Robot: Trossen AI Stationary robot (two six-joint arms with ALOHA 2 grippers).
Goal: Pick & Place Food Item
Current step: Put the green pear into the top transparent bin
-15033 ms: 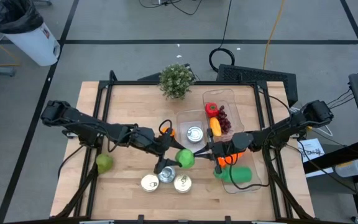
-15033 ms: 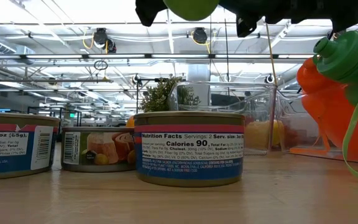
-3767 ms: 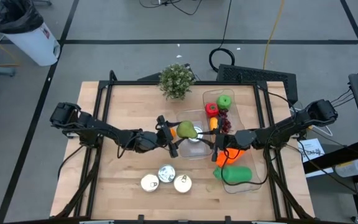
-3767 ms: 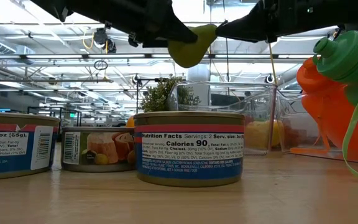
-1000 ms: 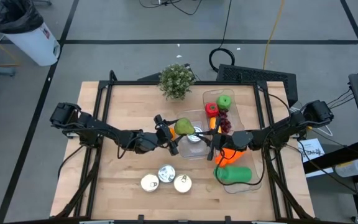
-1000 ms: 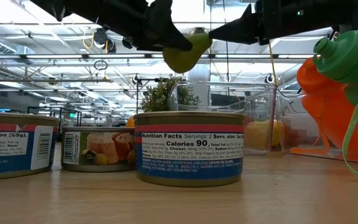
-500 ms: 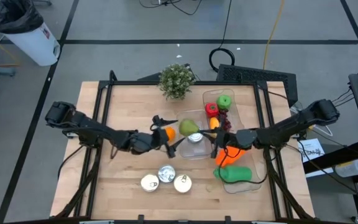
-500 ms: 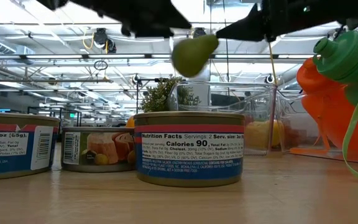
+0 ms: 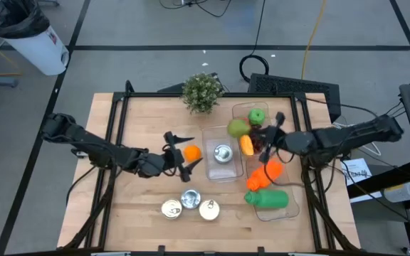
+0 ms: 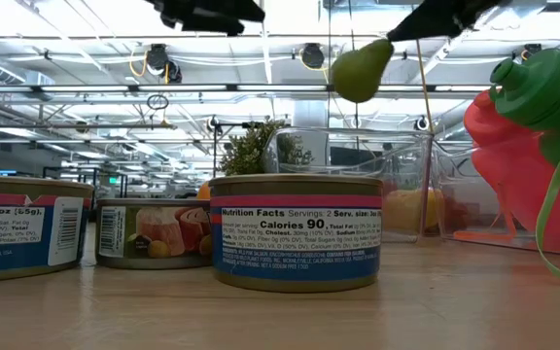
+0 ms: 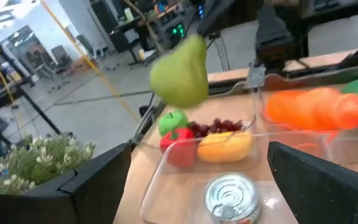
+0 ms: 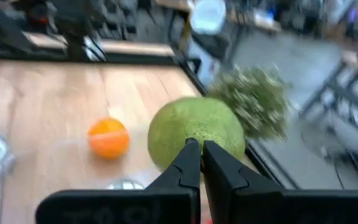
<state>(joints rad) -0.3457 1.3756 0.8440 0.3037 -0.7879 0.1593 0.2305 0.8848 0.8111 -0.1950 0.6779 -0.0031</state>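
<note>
A green pear (image 9: pixel 238 128) hangs in the air over the left side of the far clear container (image 9: pixel 265 107), with my right gripper (image 9: pixel 256 135) shut on its top. In the low view the pear (image 10: pixel 361 70) is well above the table. My left gripper (image 9: pixel 185 152) stands open left of the middle container (image 9: pixel 208 171), above an orange (image 9: pixel 192 152) that lies on the table, and touches nothing. The left wrist view shows the pear (image 11: pixel 180 73) ahead, clear of my left fingers. My right gripper pinches the pear's narrow stem end (image 10: pixel 387 43) between its two shut fingertips (image 12: pixel 194 158). The fingers come from the table's right, nearly level. The pear hangs below them, lifted clear, its wide end down and slightly tilted.
The far container holds a green apple (image 9: pixel 257 116), grapes and a yellow piece (image 9: pixel 246 144). A can (image 9: pixel 223 153) sits in the middle container. Orange and green bottles (image 9: pixel 267 190) lie in the near right container. Three cans (image 9: pixel 189 206) stand near the front edge, a plant (image 9: pixel 202 92) at the back.
My left gripper has opened, let go of the pear and moved toward the table's far side. My right gripper, shut on the pear's top, has carried it up and toward the far right, from over the middle container to over the far one.
</note>
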